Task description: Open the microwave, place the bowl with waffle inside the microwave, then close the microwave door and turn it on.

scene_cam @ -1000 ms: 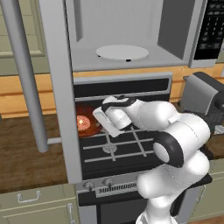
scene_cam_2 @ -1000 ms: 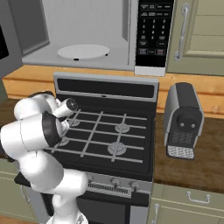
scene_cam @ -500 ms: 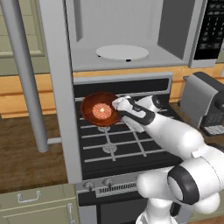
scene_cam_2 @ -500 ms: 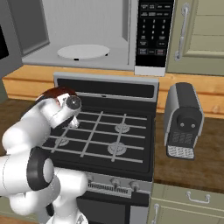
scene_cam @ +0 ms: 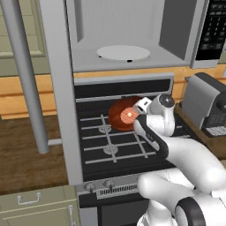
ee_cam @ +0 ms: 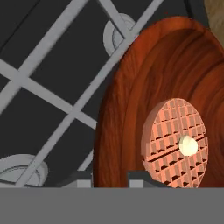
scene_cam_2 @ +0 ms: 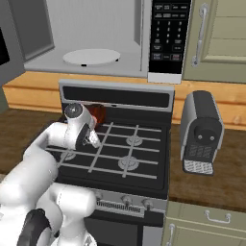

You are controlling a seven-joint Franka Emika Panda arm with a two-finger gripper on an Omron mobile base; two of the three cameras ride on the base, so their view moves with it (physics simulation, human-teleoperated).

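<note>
While the microwave door (scene_cam: 57, 88) stands swung fully open at the left, its long bar handle (scene_cam: 26, 75) hangs out over the wooden counter (scene_cam: 26, 159) and narrows the approach on that side. To its right the microwave (scene_cam: 132, 31) cavity lies open, with the white turntable (scene_cam: 123, 52) bare and free room above it. Below, the bowl (scene_cam: 123, 113) is held above the rear left grate of the stove (scene_cam: 110, 141), under the cavity floor and just in front of the stove's dark back panel. The waffle (scene_cam: 129, 116) lies inside it.

The gripper (ee_cam: 109, 177) is narrowed onto the bowl's rim; the hand view shows one dark finger tip on each side of the rim, though both are cut off at the bottom edge. That view most clearly resolves the waffle's grid and pale centre. In the right base view the arm's wrist covers most of the bowl (scene_cam_2: 98, 113), leaving a red-brown sliver, and the waffle cannot be made out. Further right, the keypad panel (scene_cam_2: 168, 38) and a grey coffee machine (scene_cam_2: 201, 132) stand well apart from the arm.
</note>
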